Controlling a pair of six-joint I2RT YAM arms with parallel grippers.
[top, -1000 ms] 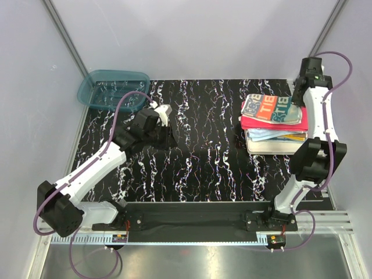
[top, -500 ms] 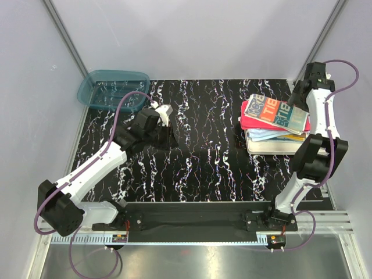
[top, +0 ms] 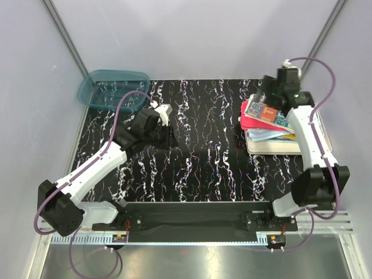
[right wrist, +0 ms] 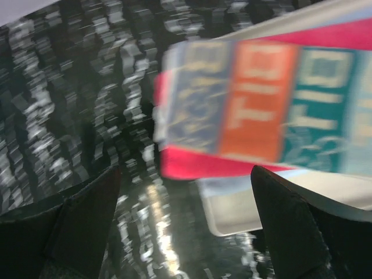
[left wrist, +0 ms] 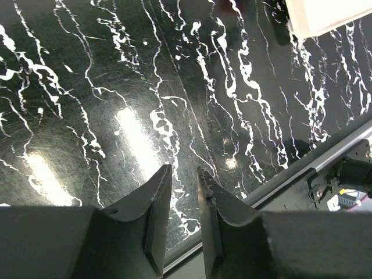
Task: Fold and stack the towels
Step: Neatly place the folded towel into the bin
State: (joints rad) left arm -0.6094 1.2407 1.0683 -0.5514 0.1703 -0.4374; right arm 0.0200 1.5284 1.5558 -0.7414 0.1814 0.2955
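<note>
The towels lie folded in a stack on the cream tray (top: 273, 149) at the right. The red/teal lettered towel (top: 268, 111) (right wrist: 256, 110) is on top. Under it are a red-pink towel (top: 254, 123) (right wrist: 192, 164) and a light blue one (top: 266, 135). My right gripper (top: 264, 97) (right wrist: 186, 197) hovers over the stack's far left corner, jaws wide open and empty. My left gripper (top: 172, 138) (left wrist: 183, 170) hangs over the bare table left of centre. Its jaws are a narrow gap apart with nothing between them.
A translucent teal bin (top: 113, 89) stands at the back left corner. The black marbled table (top: 209, 133) stretches between the two arms. A corner of the tray (left wrist: 325, 14) shows at the top right of the left wrist view. A rail (top: 197, 212) runs along the near edge.
My right gripper opened wide and swung from the stack's far right side across to its left corner. The lettered towel now rests on top. The left arm stayed put, its jaws slightly wider.
</note>
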